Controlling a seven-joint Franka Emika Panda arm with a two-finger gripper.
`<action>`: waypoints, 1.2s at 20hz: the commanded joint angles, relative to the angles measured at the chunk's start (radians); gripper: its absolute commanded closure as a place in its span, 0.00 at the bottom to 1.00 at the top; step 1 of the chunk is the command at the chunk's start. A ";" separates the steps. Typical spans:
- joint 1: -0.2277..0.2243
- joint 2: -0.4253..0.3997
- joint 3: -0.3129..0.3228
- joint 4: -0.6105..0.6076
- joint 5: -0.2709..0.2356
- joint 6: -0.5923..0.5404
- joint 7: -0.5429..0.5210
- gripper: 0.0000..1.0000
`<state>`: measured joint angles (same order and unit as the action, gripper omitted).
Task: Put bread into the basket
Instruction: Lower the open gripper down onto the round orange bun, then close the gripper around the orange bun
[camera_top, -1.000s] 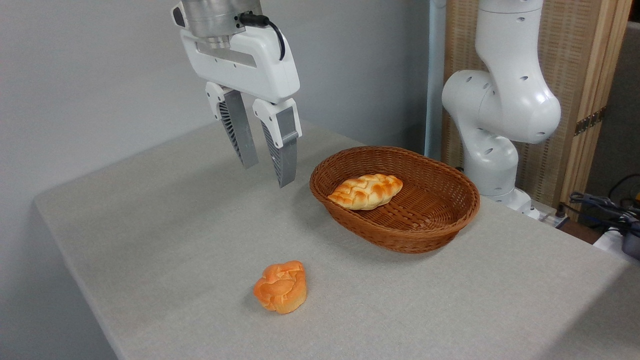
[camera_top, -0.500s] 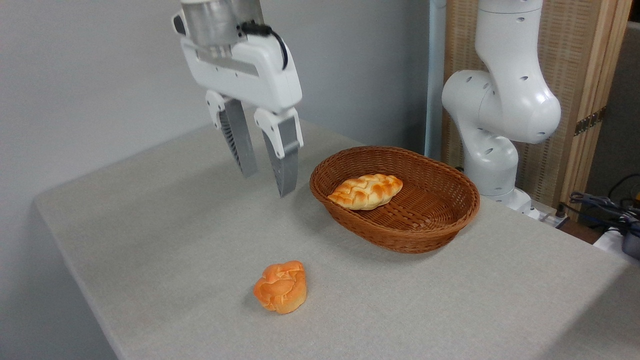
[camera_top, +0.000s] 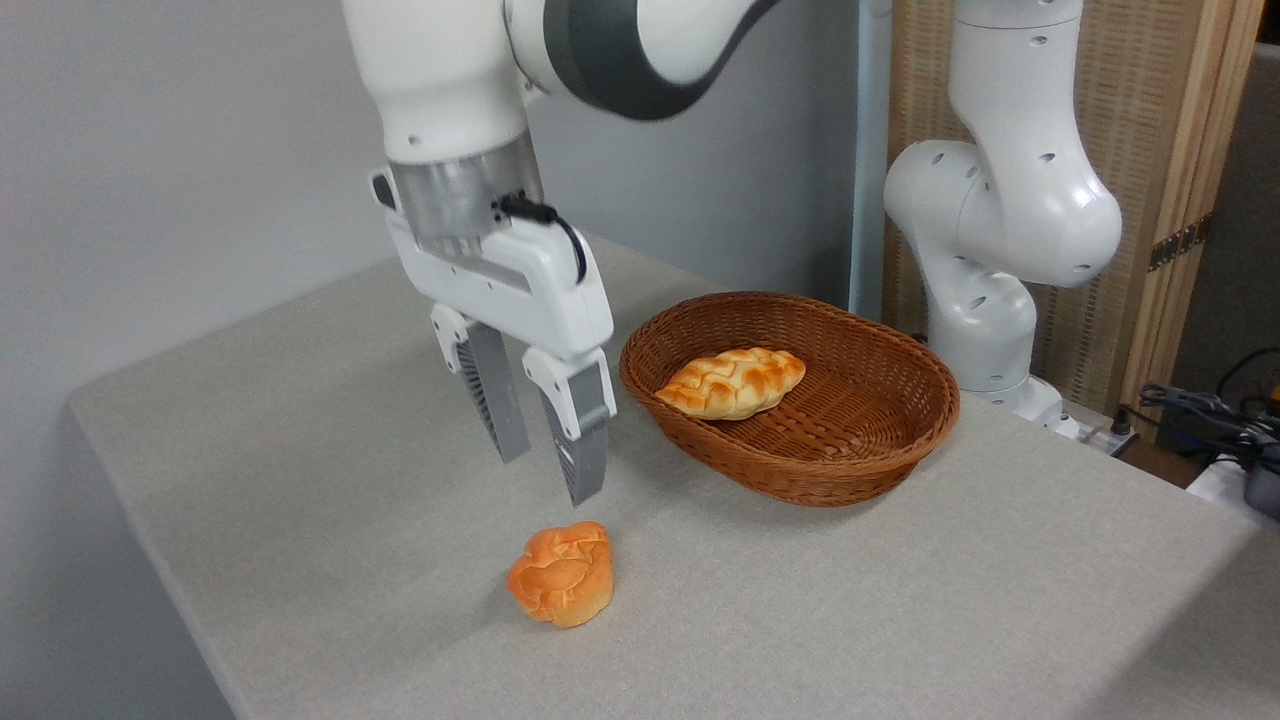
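The bread (camera_top: 561, 574), a small orange-golden bun with a folded, knotted top, lies on the grey table near its front edge. Just above and behind it hangs my gripper (camera_top: 552, 477), open, fingers pointing down with nothing between them and not touching the bun. The brown wicker basket (camera_top: 880, 440) stands to the right, further back on the table.
A paler braided oval loaf (camera_top: 732, 382) lies inside the basket at its left side. The white arm base (camera_top: 990, 220) rises behind the basket at the right. Cables (camera_top: 1210, 415) lie off the table's right edge. The table's left edge runs well away from the bun.
The gripper has come down and forward toward the bun, staying open. The bun, basket and loaf have not moved.
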<state>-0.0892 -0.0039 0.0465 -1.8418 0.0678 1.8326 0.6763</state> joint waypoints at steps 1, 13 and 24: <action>-0.004 0.011 0.009 -0.039 0.013 0.036 0.016 0.00; -0.009 0.062 -0.005 -0.120 -0.008 0.152 0.005 0.00; -0.012 0.062 -0.005 -0.191 -0.006 0.252 0.008 0.00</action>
<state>-0.0976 0.0693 0.0387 -1.9905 0.0690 2.0262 0.6764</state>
